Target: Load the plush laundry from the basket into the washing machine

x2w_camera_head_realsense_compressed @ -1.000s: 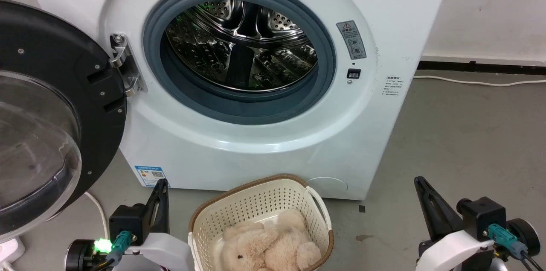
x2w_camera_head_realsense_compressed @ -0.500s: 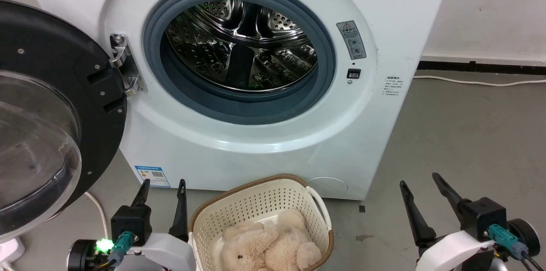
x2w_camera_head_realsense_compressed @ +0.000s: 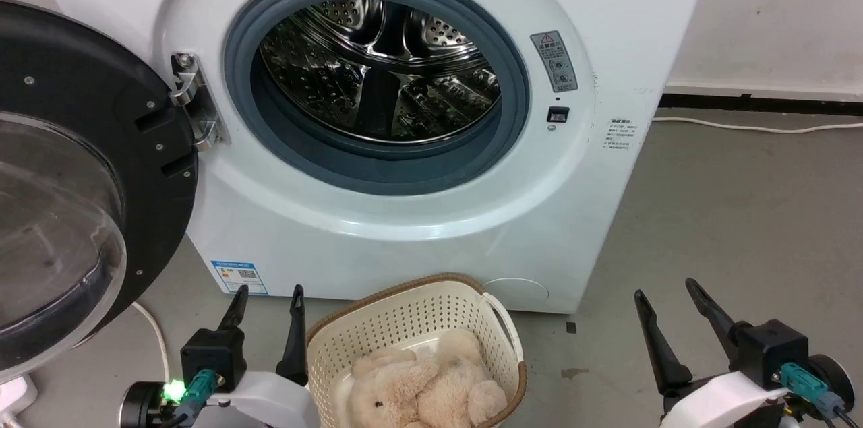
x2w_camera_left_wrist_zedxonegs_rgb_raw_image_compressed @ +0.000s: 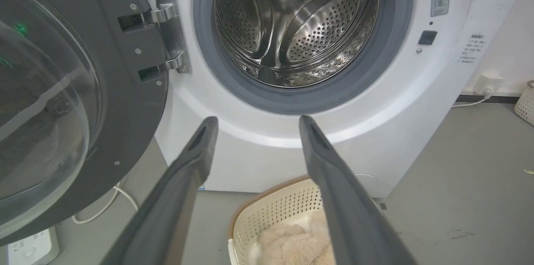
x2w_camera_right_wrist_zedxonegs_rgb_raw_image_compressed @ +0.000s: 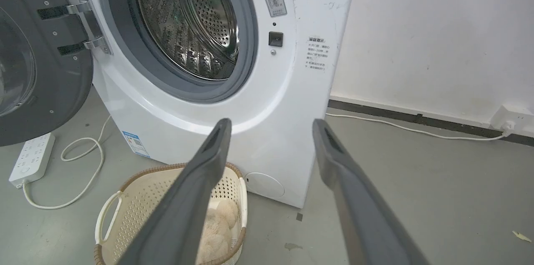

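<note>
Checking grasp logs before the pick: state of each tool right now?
Left tool: open, holding nothing.
Right tool: open, holding nothing.

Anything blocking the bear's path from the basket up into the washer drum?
Nothing visible. The door stands wide open at the left, the drum mouth is unobstructed, and the bear lies uncovered in the basket below it.

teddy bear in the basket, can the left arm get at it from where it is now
Probably yes: the teddy bear lies uncovered in the open-topped basket, and the left tool, open, sits just beside its left rim with nothing between.
</note>
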